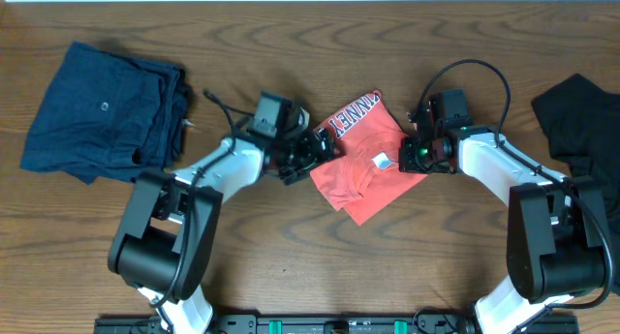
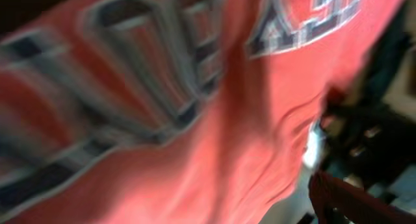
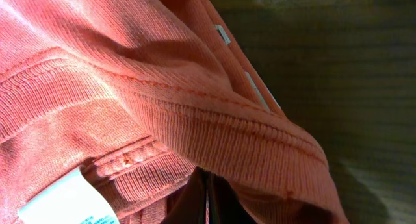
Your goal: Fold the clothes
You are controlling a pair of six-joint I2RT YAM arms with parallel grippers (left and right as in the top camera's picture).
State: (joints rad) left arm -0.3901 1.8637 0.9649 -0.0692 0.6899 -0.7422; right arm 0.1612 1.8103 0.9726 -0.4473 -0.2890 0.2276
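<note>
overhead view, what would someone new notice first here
The coral-red shirt stands out, folded small at the middle of the table with its lettering showing. The left claw is at its left edge and the right claw at its right edge. A navy garment lies far left and a black garment far right.
</note>
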